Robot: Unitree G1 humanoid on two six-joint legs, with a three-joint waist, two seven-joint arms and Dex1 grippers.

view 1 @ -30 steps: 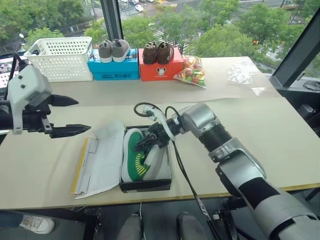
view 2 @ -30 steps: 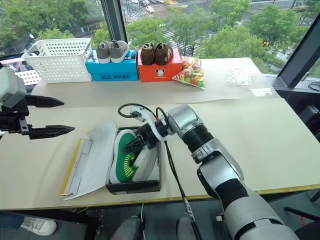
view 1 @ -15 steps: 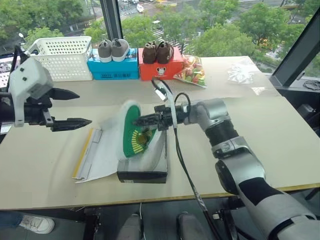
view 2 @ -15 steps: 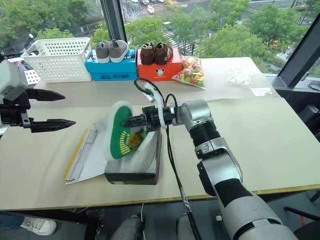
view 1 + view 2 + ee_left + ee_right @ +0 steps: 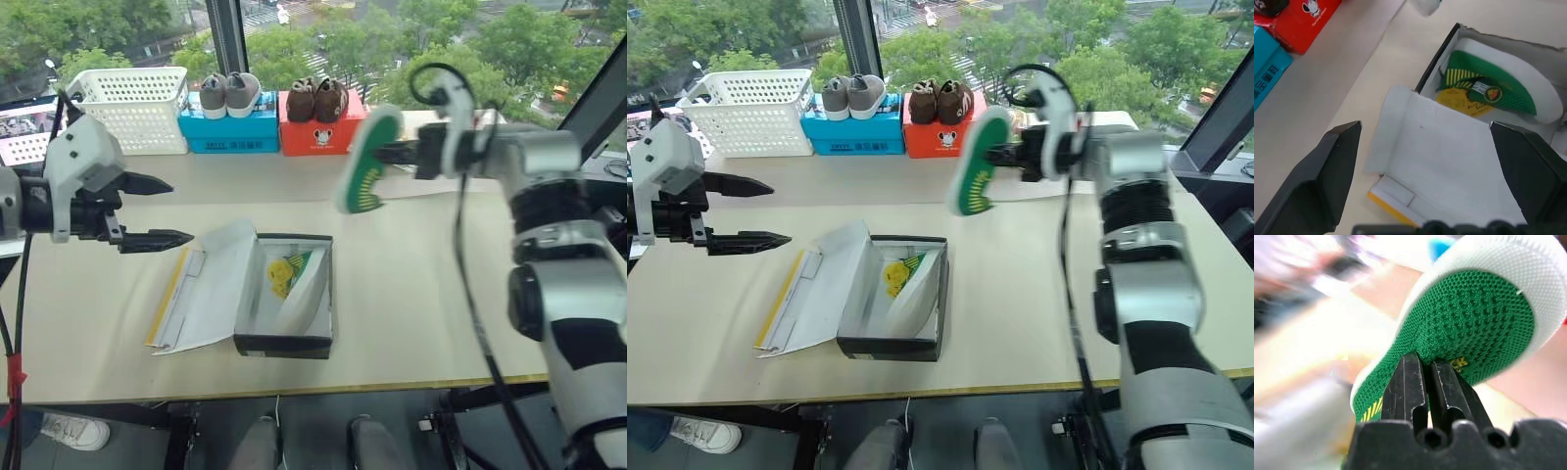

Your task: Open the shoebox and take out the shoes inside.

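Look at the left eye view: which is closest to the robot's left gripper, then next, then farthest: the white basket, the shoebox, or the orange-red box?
From the left gripper:
1. Shoebox, in front, toward the right.
2. White basket, farther back.
3. Orange-red box, far back right.

Box wall hides little of the remaining shoe.
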